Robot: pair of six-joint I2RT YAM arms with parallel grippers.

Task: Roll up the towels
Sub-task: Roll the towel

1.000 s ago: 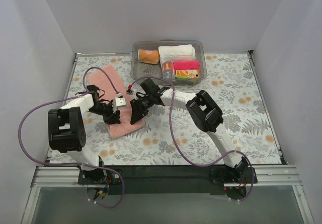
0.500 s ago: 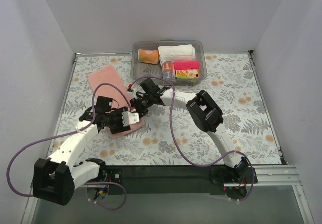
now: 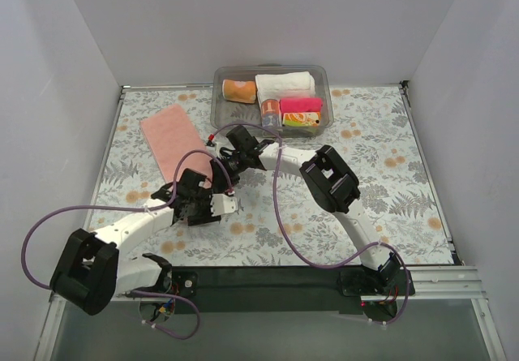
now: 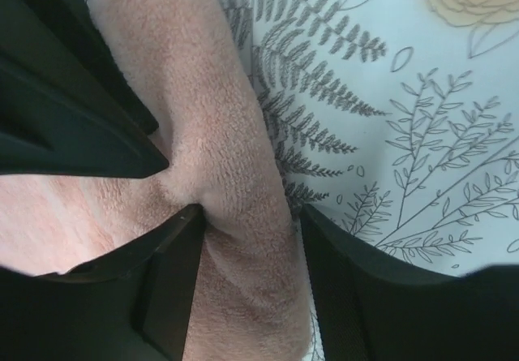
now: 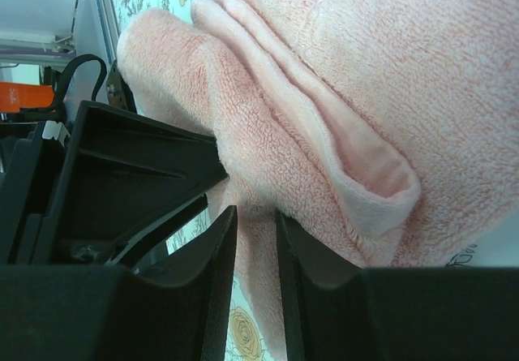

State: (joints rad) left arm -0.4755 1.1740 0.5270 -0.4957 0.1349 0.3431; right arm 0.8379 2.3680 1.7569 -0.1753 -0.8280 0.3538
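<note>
The salmon-pink towel (image 3: 170, 138) lies slanted on the left of the floral table, its far part flat and its near end bunched between both grippers. My left gripper (image 3: 212, 204) is at that near end. In the left wrist view the thick fold of towel (image 4: 219, 93) fills the gap of the left gripper (image 4: 251, 215) and touches both fingers. My right gripper (image 3: 220, 174) comes in from the far side. Its jaws stand narrow on a layer of towel (image 5: 365, 53), seen at the right gripper (image 5: 255, 215), beside a folded lip.
A clear plastic bin (image 3: 326, 77) at the back centre holds several rolled cloths: a white roll (image 3: 284, 83), a hot-pink roll (image 3: 300, 103), an orange roll (image 3: 239, 91) and a small patterned roll (image 3: 270, 114). Purple cables loop beside both arms. White walls close in on both sides.
My left gripper has shifted a little and turned at the towel's near end and taken the fold there. The towel's far part now lies uncovered. The right gripper has stayed put.
</note>
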